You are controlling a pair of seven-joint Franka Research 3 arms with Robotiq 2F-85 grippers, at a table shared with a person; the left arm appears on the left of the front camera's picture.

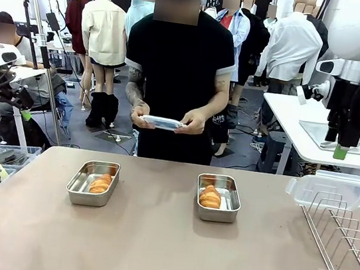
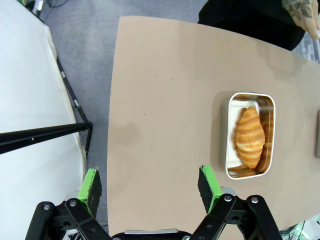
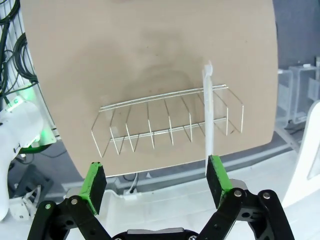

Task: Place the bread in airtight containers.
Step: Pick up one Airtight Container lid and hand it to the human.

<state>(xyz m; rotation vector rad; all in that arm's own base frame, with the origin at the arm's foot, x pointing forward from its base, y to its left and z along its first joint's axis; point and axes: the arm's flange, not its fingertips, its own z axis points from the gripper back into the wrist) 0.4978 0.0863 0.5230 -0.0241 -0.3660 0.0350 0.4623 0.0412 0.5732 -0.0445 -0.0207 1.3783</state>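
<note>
Item 1, left pincer: jaws spread fully, nothing between the green pads, hanging above the table near its edge. Item 2, left tin: ahead of that pincer and off to the side, well apart; one croissant lies inside, no lid on. Item 3, clear lid: held flat in both hands by the person at the far side, beyond both pincers. Item 4, right tin: between the two pincers, holding the second croissant, also uncovered. Item 5, second lid: standing on edge in the wire rack, just ahead of the right pincer's fingers. Item 6, right pincer: fully spread, holding nothing. Hazards, as judged: the upright lid is thin and slick, so a shallow pinch could let it slip or drag the light rack along; a lid lowered crooked could sit on the bread and fail to seal; a reach toward the middle could meet the person's hands.
</note>
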